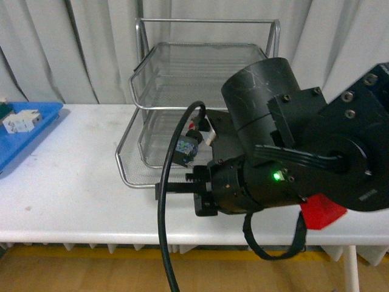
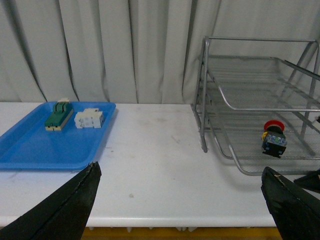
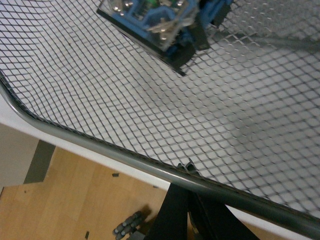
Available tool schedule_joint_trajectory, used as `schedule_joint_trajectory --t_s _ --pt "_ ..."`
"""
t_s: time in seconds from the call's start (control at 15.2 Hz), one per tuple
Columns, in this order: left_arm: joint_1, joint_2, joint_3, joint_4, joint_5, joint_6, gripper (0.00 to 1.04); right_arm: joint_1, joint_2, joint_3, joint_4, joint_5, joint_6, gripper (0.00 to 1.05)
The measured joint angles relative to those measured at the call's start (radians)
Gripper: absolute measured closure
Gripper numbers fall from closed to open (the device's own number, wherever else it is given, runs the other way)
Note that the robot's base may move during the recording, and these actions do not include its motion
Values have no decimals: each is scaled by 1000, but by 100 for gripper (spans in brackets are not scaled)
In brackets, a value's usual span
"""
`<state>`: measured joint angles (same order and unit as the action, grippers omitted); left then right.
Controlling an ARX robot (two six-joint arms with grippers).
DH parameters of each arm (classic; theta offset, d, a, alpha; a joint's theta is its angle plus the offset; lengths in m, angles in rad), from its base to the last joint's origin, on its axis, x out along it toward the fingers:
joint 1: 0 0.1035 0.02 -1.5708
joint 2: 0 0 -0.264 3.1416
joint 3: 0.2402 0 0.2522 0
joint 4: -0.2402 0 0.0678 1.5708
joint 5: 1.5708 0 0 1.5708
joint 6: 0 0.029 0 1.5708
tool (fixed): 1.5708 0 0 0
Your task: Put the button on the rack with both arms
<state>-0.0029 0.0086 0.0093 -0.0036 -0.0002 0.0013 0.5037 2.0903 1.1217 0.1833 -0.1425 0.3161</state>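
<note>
Front view shows our right end effector (image 1: 182,185) low at the front rim of the rack (image 1: 130,131), fingers nearly together and holding nothing, with the button (image 1: 188,146) just beyond its tips on the bottom tier's mesh, red cap away from us. Our left end effector (image 2: 180,200) hangs spread wide over the table (image 2: 150,150), the button well off to its right. If we pull back carelessly, a finger could catch the rim wire and jolt the button loose.
</note>
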Motion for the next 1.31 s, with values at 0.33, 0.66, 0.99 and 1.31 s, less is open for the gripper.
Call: schedule_joint_trajectory --t_s 0.33,0.66,0.99,1.31 --pt "0 0 0 0 0 0 7 -24 155 304 -127 61 -48 103" --pt "0 0 0 0 0 0 7 -73 212 418 -101 76 -47 103" --pt "0 0 0 0 0 0 7 -170 -246 -126 243 124 84 103" --pt "3 0 0 -1 -1 0 7 -254 -451 -649 954 396 -264 103"
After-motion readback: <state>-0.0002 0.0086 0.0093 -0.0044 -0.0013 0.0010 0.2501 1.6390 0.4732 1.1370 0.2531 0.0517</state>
